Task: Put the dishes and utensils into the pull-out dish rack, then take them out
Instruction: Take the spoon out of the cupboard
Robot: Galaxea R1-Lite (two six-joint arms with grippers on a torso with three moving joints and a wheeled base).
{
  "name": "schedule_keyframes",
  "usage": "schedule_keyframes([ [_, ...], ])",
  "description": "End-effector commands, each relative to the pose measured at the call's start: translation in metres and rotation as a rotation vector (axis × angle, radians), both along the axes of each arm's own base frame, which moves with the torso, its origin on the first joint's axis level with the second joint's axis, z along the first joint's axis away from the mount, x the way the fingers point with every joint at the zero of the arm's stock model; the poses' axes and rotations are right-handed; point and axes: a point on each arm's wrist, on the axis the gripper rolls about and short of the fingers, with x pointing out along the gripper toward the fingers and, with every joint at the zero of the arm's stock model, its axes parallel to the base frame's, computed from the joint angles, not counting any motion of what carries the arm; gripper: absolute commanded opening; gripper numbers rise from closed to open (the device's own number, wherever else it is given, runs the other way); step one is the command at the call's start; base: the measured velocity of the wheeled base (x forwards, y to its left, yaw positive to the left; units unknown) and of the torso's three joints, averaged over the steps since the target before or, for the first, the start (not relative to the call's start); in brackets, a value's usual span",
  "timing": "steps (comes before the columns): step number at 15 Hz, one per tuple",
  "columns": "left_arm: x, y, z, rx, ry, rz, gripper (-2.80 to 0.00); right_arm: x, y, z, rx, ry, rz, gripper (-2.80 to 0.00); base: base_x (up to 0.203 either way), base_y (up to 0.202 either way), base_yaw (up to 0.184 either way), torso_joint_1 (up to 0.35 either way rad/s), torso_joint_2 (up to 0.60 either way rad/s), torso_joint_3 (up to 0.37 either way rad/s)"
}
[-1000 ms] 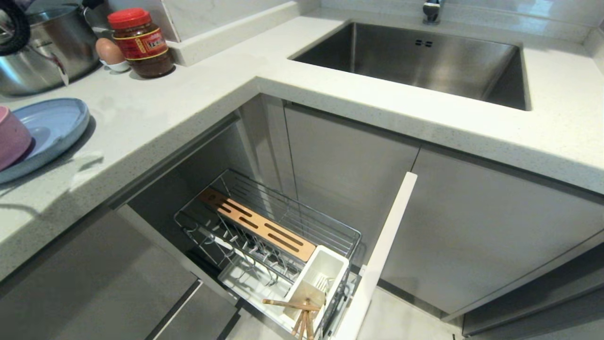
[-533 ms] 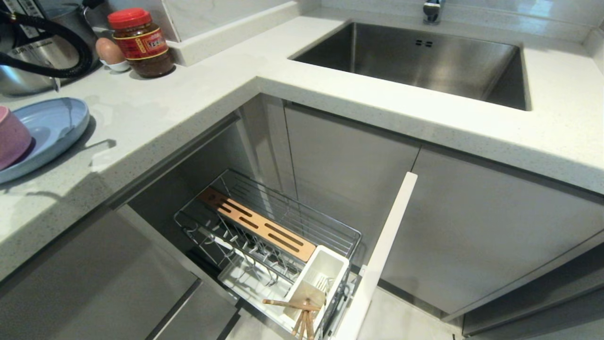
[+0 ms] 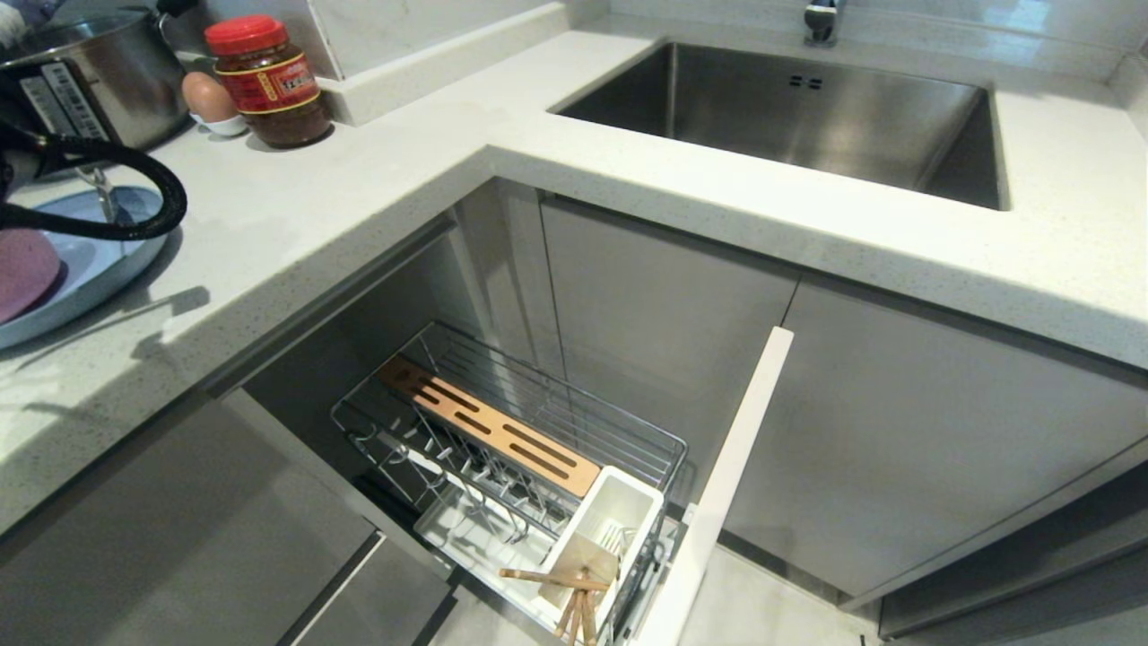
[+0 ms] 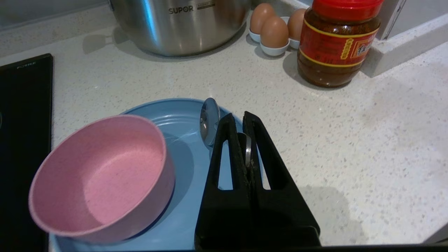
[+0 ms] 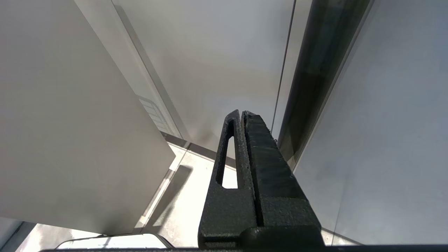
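Observation:
My left gripper (image 4: 239, 117) hangs over the counter at the far left, shut on the handle of a slim silver spoon (image 4: 209, 120). The spoon's bowl sticks out past the fingertips above the far rim of the light-blue plate (image 4: 185, 119). The pink bowl (image 4: 101, 171) sits on that plate. In the head view the plate (image 3: 117, 242) and bowl (image 3: 22, 269) are partly hidden by the arm's cable. The pull-out dish rack (image 3: 628, 431) stands drawn out below the counter, with wooden chopsticks (image 3: 574, 610) leaning in its white cutlery cup (image 3: 619, 511). My right gripper (image 5: 241, 112) is shut and empty, parked low by the cabinet fronts.
A steel pot (image 4: 178, 24), eggs in cups (image 4: 274, 31) and a red-lidded jar (image 4: 337, 42) stand behind the plate. A black cooktop (image 4: 21, 140) borders the bowl. The steel sink (image 3: 789, 108) lies far right. The rack's white front panel (image 3: 726, 475) juts out beside it.
My left arm has swung further into the head view from the left, over the plate, and its cable now covers part of the plate and bowl. The rack and chopsticks have not moved.

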Motion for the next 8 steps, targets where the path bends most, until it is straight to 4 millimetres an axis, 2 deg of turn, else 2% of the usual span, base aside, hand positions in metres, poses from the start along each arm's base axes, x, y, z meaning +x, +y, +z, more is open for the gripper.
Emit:
schedule_keyframes([
  [1,-0.024,0.007,0.001,-0.017,-0.072,-0.004,-2.8,0.0,0.0,0.0,0.0,-0.005,0.0,-2.8,0.0,0.0,0.0,0.0,0.0,0.0],
  [8,-0.047,0.013,-0.022,0.019,-0.147,-0.116,-2.8,0.0,0.0,0.0,0.0,-0.005,0.0,-2.8,0.0,0.0,0.0,0.0,0.0,0.0],
])
